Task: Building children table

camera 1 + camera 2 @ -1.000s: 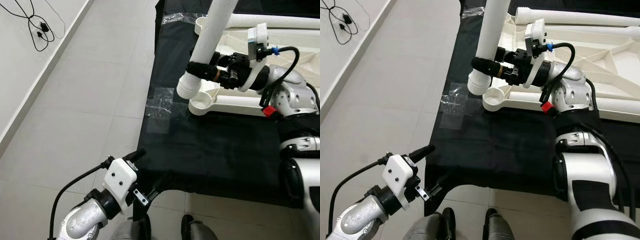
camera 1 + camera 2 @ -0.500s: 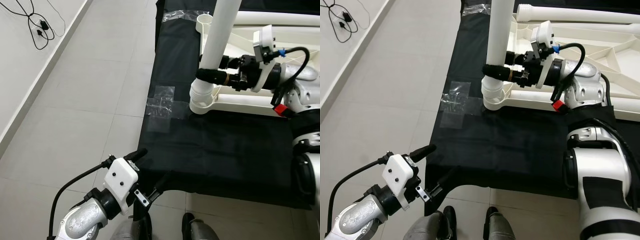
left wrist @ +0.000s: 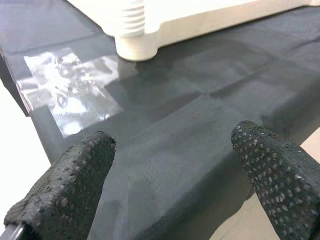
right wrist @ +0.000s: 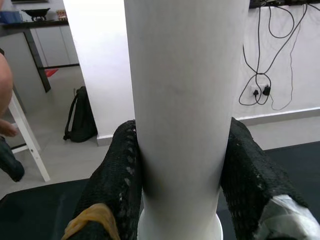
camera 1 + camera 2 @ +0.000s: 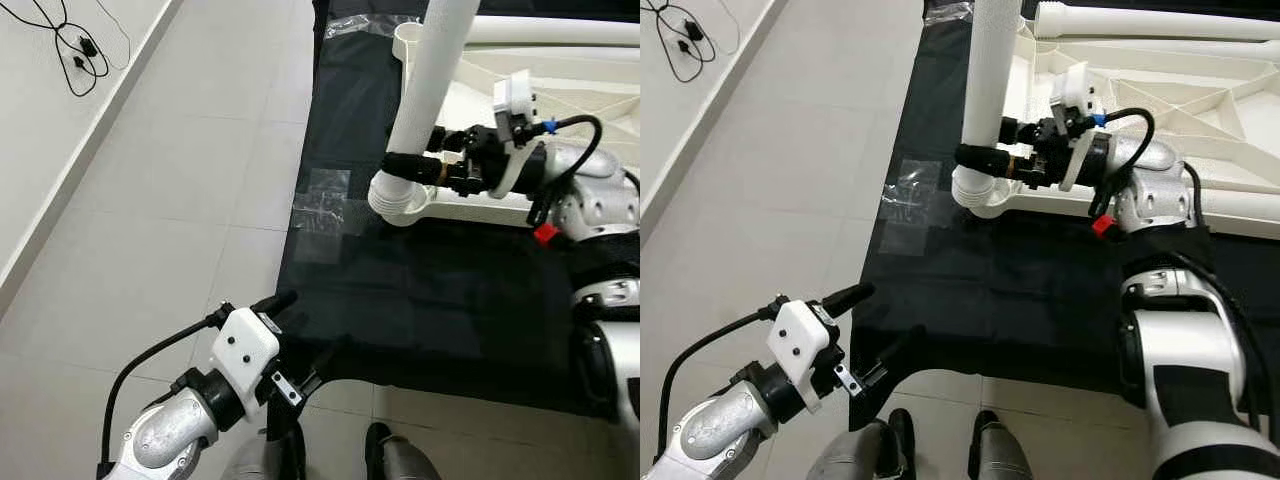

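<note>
A white plastic table top [image 5: 560,90] lies upside down on a black cloth [image 5: 420,290]. A white table leg [image 5: 428,80] stands upright with its threaded end at the rim of the near left corner socket [image 5: 398,200]. My right gripper [image 5: 410,168] is shut on the leg just above the socket; its black fingers [image 4: 112,185] clamp both sides of the leg [image 4: 185,100]. Low at the near edge of the cloth, my left gripper [image 5: 295,335] stands open with nothing between its fingers [image 3: 65,185].
Clear tape lies on the cloth left of the socket. Another white leg [image 5: 1140,22] lies along the far side of the table top. Grey floor tiles spread to the left, with black cables [image 5: 75,45] by the wall.
The right gripper has carried the leg's lower end from beside the socket to its rim and tipped the leg slightly more upright. The left arm barely moved.
</note>
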Available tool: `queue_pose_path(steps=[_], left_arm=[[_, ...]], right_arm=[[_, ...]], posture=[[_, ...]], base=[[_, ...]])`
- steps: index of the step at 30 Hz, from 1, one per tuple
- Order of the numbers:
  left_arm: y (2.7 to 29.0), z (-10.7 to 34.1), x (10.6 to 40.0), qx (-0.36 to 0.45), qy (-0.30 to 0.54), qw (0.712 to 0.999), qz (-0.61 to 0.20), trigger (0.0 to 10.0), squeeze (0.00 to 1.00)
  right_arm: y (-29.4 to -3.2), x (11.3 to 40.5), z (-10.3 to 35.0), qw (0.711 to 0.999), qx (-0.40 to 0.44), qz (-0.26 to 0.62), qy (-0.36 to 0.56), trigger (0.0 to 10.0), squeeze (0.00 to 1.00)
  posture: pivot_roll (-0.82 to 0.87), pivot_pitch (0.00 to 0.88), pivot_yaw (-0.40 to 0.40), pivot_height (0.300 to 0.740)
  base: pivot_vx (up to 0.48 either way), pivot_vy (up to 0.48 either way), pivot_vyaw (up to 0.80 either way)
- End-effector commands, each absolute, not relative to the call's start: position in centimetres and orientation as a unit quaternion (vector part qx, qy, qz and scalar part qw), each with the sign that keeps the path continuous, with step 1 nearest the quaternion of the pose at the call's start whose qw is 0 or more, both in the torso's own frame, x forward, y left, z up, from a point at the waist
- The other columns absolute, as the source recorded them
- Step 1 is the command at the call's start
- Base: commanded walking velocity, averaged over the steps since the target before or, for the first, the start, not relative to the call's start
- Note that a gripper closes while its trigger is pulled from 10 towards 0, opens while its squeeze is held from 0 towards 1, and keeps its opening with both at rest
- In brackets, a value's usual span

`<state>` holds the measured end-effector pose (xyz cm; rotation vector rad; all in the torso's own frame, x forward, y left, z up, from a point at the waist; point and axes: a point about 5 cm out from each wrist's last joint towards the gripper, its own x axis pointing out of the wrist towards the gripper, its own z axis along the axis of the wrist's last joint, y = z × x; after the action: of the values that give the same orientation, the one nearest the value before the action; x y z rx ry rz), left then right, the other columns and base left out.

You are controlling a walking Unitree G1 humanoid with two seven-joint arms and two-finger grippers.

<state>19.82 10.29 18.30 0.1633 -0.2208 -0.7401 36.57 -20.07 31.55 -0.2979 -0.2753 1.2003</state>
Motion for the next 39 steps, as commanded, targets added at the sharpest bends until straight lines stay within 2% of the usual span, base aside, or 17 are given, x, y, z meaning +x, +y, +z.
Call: queue_pose_path(steps=[1,39], left_arm=[[10.1,18.0,19.4,0.073,-0.095,0.922,-0.369,10.0,0.0],[10.0,18.4,19.7,0.072,-0.096,0.921,-0.371,10.0,0.0]], right_arm=[[-20.6,36.5,31.1,0.811,-0.14,0.556,-0.119,10.0,0.0],[-22.2,36.1,32.0,0.817,-0.152,0.543,-0.122,10.0,0.0]], posture=[[0.11,0.381,0.048,0.74],[0.11,0.385,0.049,0.74]], base=[[0.0,0.0,0.0],[0.0,0.0,0.0]])
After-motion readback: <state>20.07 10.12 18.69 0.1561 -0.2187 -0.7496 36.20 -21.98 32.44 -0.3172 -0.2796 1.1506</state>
